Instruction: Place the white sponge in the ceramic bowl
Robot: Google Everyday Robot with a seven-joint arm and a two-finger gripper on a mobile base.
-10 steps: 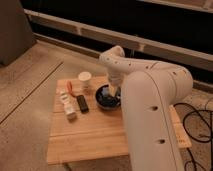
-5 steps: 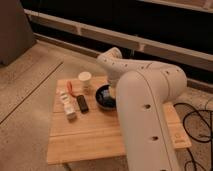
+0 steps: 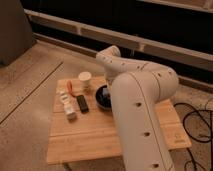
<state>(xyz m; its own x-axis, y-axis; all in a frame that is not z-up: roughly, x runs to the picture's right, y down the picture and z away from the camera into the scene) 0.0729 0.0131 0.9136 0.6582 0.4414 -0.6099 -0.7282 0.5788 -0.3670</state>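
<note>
The ceramic bowl (image 3: 101, 96), dark and glossy, stands on the wooden table (image 3: 85, 137) just right of the middle. My white arm reaches from the lower right over the table and bends down at the bowl. The gripper (image 3: 108, 89) is at the bowl's right side, mostly hidden behind my own arm. The white sponge does not show; the arm covers the right half of the bowl.
A small white cup (image 3: 85, 78) stands at the back left. An orange-red object (image 3: 70, 87), a row of white blocky pieces (image 3: 66, 105) and a black bar (image 3: 82, 103) lie left of the bowl. Cables (image 3: 197, 122) lie on the floor at the right.
My arm has shifted a little to the left and now covers more of the bowl. The things on the table have not moved.
</note>
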